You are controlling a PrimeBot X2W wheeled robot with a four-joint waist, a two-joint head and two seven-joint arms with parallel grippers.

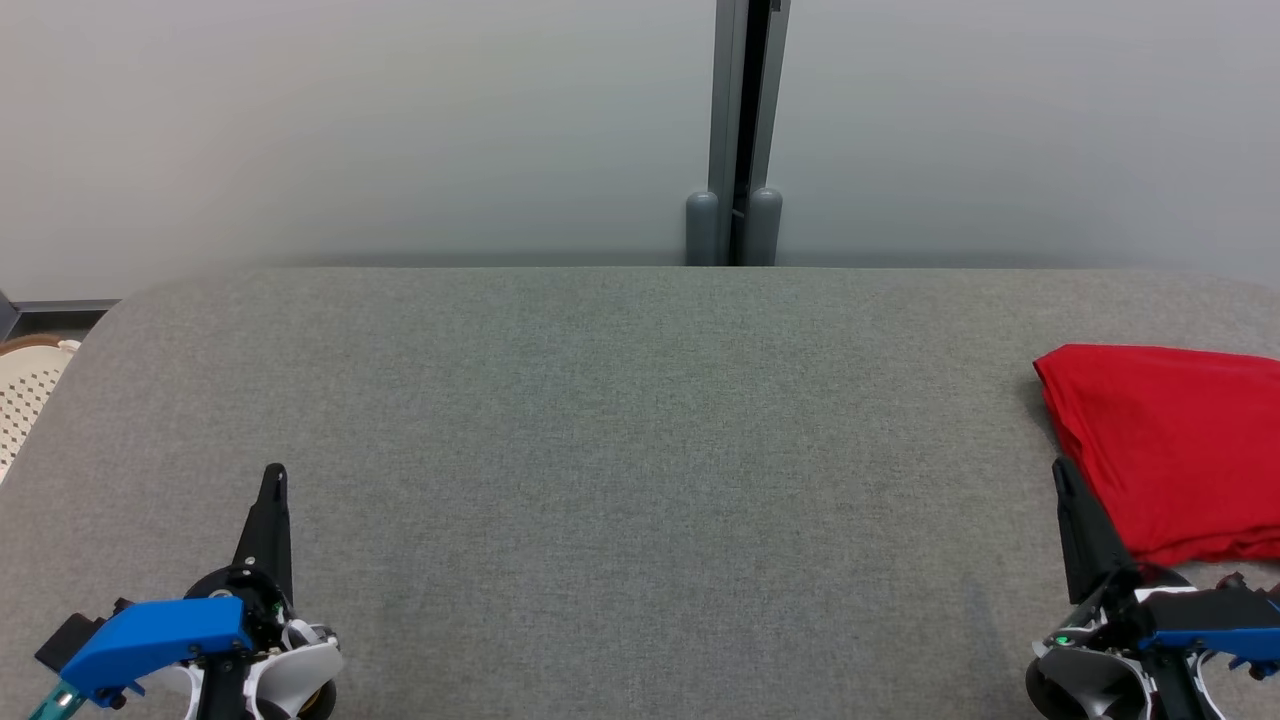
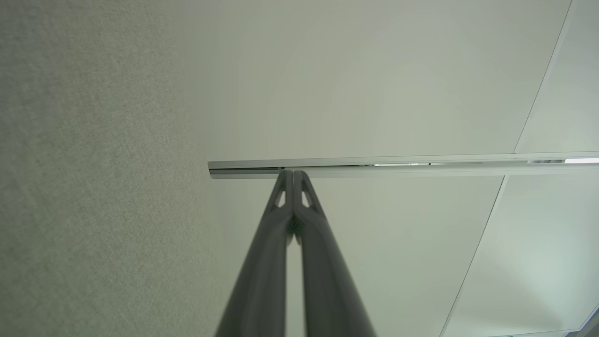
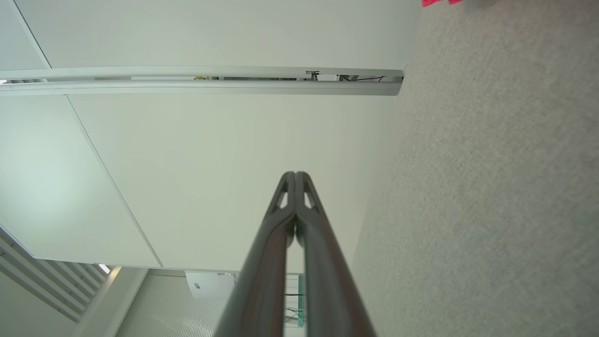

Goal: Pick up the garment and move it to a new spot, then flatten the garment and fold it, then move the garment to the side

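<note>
Garment: red, folded, lying on the table at its far right side, well apart from the centre.
Axis: seeming to run left-right. A rounded folded corner is pointing left, and layered edges are lying along the near side.
Cut off: the garment's right part is running out of the head view, so its full length is not showing. A red sliver is peeking in at the top edge of the right wrist view.
Right gripper: sitting at near right with fingers pressed together, gripping nothing. The tip is lying just beside the garment's left edge; contact cannot be told.
Left gripper: sitting at near left with fingers pressed together, carrying nothing and pointing away across the table.
Left edge: a cream perforated object is showing, partly cut off and hard to identify.
Behind: a grey post is standing between pale wall panels.
</note>
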